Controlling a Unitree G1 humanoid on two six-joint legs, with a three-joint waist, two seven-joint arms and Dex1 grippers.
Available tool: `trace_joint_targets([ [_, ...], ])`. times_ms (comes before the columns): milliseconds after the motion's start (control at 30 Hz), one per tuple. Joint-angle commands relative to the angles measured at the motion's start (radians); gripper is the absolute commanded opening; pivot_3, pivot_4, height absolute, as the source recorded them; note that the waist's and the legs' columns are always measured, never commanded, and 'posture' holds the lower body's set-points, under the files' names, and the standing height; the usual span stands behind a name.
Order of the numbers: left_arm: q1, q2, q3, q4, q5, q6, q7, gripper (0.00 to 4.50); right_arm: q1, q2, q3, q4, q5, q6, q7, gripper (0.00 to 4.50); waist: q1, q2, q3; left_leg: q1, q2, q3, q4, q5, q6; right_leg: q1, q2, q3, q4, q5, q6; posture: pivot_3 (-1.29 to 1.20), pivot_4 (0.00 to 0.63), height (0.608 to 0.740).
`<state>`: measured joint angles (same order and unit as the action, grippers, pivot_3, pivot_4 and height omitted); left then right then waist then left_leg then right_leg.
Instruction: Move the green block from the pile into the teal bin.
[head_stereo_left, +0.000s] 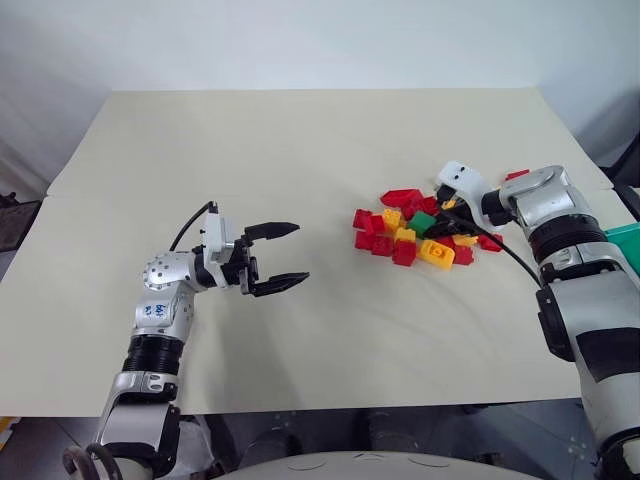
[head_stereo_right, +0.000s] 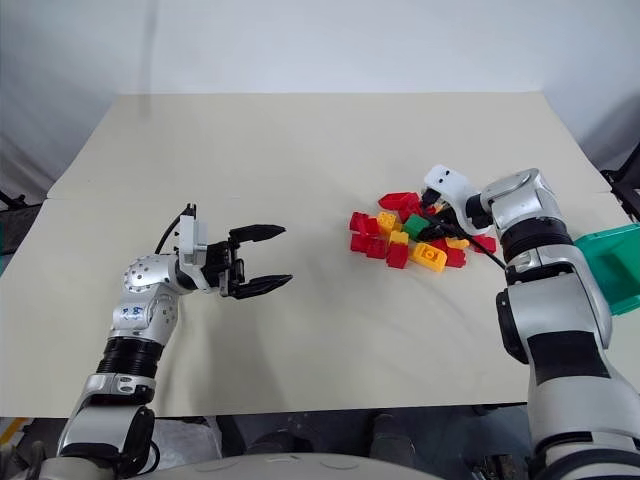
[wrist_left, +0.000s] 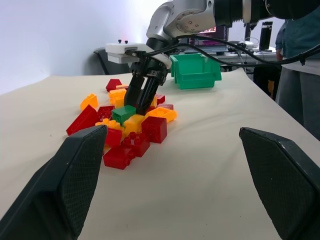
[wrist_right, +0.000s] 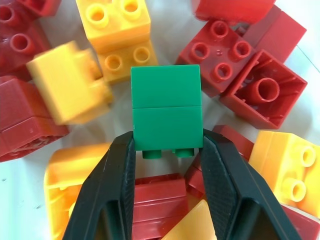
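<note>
Table (head_stereo_left: 300, 180): pale, flat, bearing all loose items. Pile (head_stereo_left: 415, 232): red and yellow bricks clustered on the table's right half, several studded, some wedge-shaped. Green block (wrist_right: 166, 107): one brick, sitting in the middle of the pile among red and yellow neighbours, a smooth side turned toward the right wrist camera. Right gripper (wrist_right: 167, 165): reaching down into the pile from the right, its two black fingers (wrist_right: 112, 190) set against opposite sides of the green block and pinching it; the block is still low among the bricks, and whether it has left the table cannot be told. Left gripper (head_stereo_left: 276, 257): held above bare table well to the left of the pile, pointing toward it, fingers spread wide with nothing between them. Teal bin (head_stereo_right: 612, 265): at the table's right edge, beside the right arm, well apart from the pile; in the left wrist view it stands beyond the pile, open side up.
</note>
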<state>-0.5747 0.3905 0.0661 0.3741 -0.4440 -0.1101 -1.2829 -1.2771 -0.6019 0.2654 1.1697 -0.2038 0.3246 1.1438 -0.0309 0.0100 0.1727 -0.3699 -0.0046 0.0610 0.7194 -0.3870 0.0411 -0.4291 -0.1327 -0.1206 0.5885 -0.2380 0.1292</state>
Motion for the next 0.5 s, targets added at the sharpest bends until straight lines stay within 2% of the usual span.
trace_joint_targets([
  [33, -0.011, -0.006, 0.0, -0.02, -0.008, -0.004, 0.006, 4.5, -0.018, -0.04, -0.05, -0.108, 0.033, 0.046, 0.008, 1.45, 0.0, 0.001, 0.001, 0.0, 0.0, 0.0, 0.0, 0.0, 0.0, 0.0, 0.0, 0.0, 0.0, 0.0, 0.0, 0.0, 0.15, 0.74],
  [167, -0.011, -0.013, -0.005, -0.023, -0.009, -0.002, 0.011, 4.5, 0.028, -0.078, -0.086, -0.246, 0.061, 0.136, 0.02, 1.45, 0.004, 0.004, 0.002, 0.0, 0.0, 0.0, 0.001, 0.0, 0.0, 0.0, 0.0, 0.0, 0.0, 0.0, 0.0, 0.0, 0.15, 0.74],
  [267, -0.021, -0.027, -0.014, -0.023, -0.008, 0.003, 0.011, 4.5, 0.122, -0.15, -0.139, -0.478, 0.106, 0.274, 0.039, 1.45, 0.011, 0.003, 0.002, -0.001, -0.001, -0.001, 0.001, 0.0, 0.0, 0.0, -0.001, -0.001, 0.001, 0.0, 0.0, 0.0, 0.15, 0.74],
  [400, -0.053, -0.05, -0.037, -0.01, 0.0, 0.012, 0.003, 4.5, 0.299, -0.257, -0.239, -0.808, 0.177, 0.447, 0.031, 1.45, 0.026, 0.004, 0.002, -0.001, -0.001, 0.0, 0.001, 0.0, 0.0, 0.0, -0.001, -0.001, 0.0, 0.0, 0.0, 0.0, 0.15, 0.74],
  [500, -0.091, -0.08, -0.072, -0.006, 0.019, 0.022, 0.013, 4.5, 0.463, -0.358, -0.367, -1.032, 0.21, 0.598, -0.017, 1.45, 0.044, 0.004, 0.003, -0.001, -0.001, 0.003, 0.002, 0.0, 0.0, 0.0, 0.0, -0.001, 0.001, 0.0, 0.0, 0.0, 0.15, 0.74],
])
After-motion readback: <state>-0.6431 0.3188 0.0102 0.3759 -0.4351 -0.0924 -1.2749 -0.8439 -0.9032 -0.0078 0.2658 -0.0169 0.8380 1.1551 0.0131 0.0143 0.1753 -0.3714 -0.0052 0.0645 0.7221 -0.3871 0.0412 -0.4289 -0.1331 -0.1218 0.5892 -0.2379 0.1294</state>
